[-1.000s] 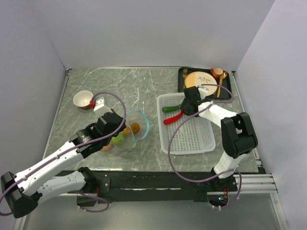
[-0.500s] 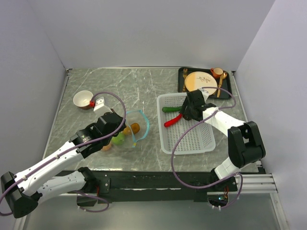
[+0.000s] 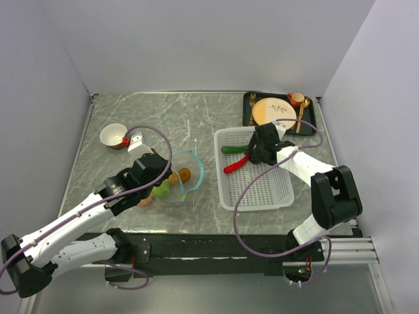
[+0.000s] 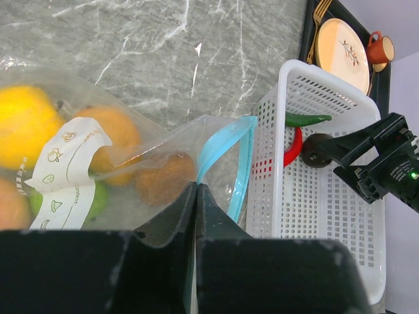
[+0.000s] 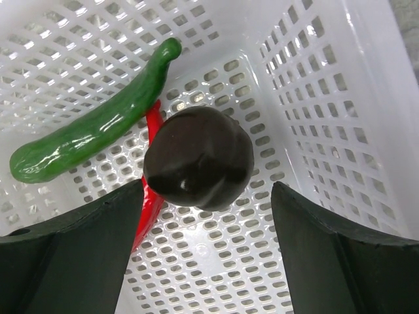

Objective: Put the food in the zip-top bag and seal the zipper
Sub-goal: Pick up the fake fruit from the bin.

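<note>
The clear zip-top bag (image 4: pixel 131 163) lies left of centre on the table, its mouth gaping, holding yellow (image 4: pixel 23 124), orange (image 4: pixel 114 131), brown (image 4: pixel 163 176) and lime-green (image 4: pixel 98 199) food. My left gripper (image 4: pixel 196 191) is shut on the bag's rim, where the light blue zipper (image 4: pixel 226 154) runs in between the jaws. My right gripper (image 5: pixel 206 248) hangs open low inside the white mesh basket (image 5: pixel 314 98). A dark brown round food (image 5: pixel 200 157) lies just ahead of the fingertips, touching neither. Beside it lie a green pepper (image 5: pixel 91 137) and a red pepper (image 5: pixel 150 196).
The basket (image 3: pixel 262 190) sits right of centre. Behind it is a black tray (image 3: pixel 247 108) with a tan plate (image 3: pixel 272 110), a small cup and cutlery. A small bowl (image 3: pixel 113 135) stands at the back left. Grey walls close in the table on three sides.
My right gripper's jaws have opened wider and the right arm has shifted a little inside the basket. The left arm and the bag have not moved.
</note>
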`<action>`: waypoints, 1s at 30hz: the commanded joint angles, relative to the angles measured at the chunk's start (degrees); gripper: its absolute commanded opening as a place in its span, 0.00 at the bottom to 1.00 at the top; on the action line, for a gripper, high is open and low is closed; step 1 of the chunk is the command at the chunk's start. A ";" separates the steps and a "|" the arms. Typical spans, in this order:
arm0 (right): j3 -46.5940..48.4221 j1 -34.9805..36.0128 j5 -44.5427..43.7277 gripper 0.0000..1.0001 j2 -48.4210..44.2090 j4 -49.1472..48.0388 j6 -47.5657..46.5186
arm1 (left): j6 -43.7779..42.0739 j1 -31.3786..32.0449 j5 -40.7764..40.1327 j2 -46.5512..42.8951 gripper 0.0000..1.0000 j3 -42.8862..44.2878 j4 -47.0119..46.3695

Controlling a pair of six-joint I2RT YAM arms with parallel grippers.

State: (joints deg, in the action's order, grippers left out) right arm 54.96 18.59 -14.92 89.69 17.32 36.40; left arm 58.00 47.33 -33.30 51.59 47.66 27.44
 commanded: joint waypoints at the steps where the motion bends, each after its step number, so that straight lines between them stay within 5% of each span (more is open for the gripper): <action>1: 2.34 -0.13 -2.48 0.86 -0.31 -0.09 1.39 | -0.08 -0.31 -0.19 0.17 0.06 0.94 -0.81; 15: 3.23 -0.83 -0.02 0.82 4.88 -3.00 3.24 | -0.34 -0.31 -1.07 -0.27 0.07 1.73 0.33; 23: 1.21 -1.01 0.50 0.58 1.72 -4.66 2.18 | -0.60 -0.31 -0.36 0.35 0.07 1.91 -0.28; 30: -0.37 -0.92 4.37 0.50 -3.02 -3.87 0.16 | -0.52 -0.31 -0.10 0.26 0.06 1.65 -0.55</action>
State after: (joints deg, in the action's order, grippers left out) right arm 55.68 18.06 -12.43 92.60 14.63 37.95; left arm 57.95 47.27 -33.28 52.29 47.66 27.68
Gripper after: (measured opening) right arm 0.730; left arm 0.067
